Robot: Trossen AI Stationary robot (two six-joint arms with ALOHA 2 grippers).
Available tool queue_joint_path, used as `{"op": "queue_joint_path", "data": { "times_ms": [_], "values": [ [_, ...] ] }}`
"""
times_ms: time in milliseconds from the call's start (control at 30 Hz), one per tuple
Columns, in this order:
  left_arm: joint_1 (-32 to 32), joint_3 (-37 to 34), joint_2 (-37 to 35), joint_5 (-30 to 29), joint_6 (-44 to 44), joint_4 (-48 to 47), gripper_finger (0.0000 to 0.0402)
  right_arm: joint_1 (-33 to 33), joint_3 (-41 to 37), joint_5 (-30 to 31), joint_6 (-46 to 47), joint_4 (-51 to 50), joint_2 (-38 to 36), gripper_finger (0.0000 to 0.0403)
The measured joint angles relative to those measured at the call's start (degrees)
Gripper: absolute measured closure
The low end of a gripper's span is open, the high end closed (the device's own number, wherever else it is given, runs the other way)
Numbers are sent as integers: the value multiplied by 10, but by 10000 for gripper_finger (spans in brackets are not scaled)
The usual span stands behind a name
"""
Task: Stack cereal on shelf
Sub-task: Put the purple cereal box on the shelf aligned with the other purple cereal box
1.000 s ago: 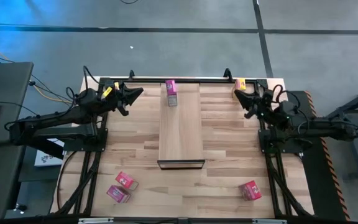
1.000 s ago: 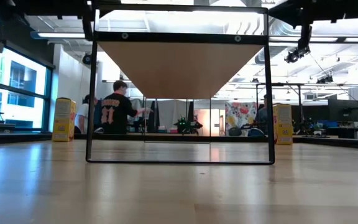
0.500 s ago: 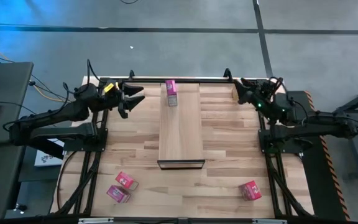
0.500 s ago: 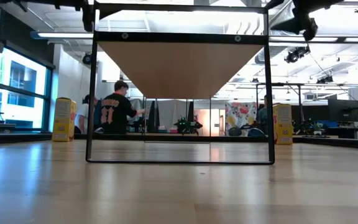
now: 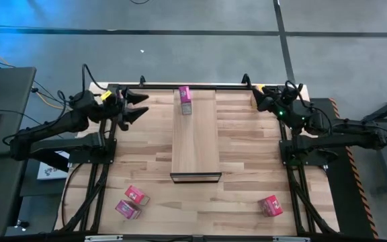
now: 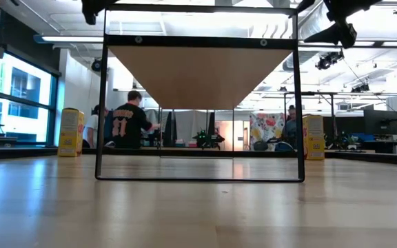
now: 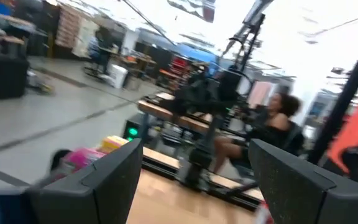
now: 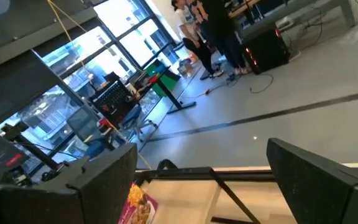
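Note:
The shelf (image 5: pixel 195 134) is a pale plank lying lengthwise at the table's middle, its dark frame (image 6: pixel 198 96) at the near end. One pink cereal box (image 5: pixel 185 99) stands on its far end. Two pink boxes (image 5: pixel 136 195) (image 5: pixel 127 210) lie near left on the table, a third (image 5: pixel 270 205) near right. Yellow boxes (image 6: pixel 71 132) (image 6: pixel 313 138) stand at the far corners. My left gripper (image 5: pixel 140 105) hovers open over the far left corner. My right gripper (image 5: pixel 259 101) hovers open over the far right one. Neither holds anything.
The table's far edge carries a dark rail (image 5: pixel 200 85). Bare wood lies on both sides of the shelf. Beyond the table, people (image 6: pixel 129 120) stand among desks in the room.
Both grippers have opened. My left gripper has drawn back a little toward the table's left edge. My right gripper has tipped up toward level and gone toward the far edge. No box has moved.

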Motion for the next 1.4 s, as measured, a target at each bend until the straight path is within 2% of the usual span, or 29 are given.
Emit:
{"op": "queue_joint_path", "data": {
  "times_ms": [167,400,600,700,800,933,1100,1233,1400],
  "values": [
    [-12,0,0,53,-46,-8,115,0,0,0,19,1,-2,50],
    [-67,0,3,41,-100,-7,115,0,0,-6,7,2,-2,50],
    [-145,0,22,-56,-99,-1,121,0,0,-23,-10,-4,-2,50],
    [-191,3,46,-106,-86,28,123,0,0,-46,-10,-11,-2,50],
    [-241,33,87,-149,-78,13,124,0,0,-62,-10,-13,-2,50],
    [-313,113,149,-186,-49,-71,124,0,0,-76,-5,-14,-1,50],
    [-400,246,227,-227,-22,-245,124,0,0,-94,-5,-21,-1,50],
    [-466,347,285,-234,-18,-386,124,0,0,-105,-5,-37,-1,50],
    [-544,433,348,-225,35,-546,124,0,0,-117,-5,-55,-1,50]
  ]
}}
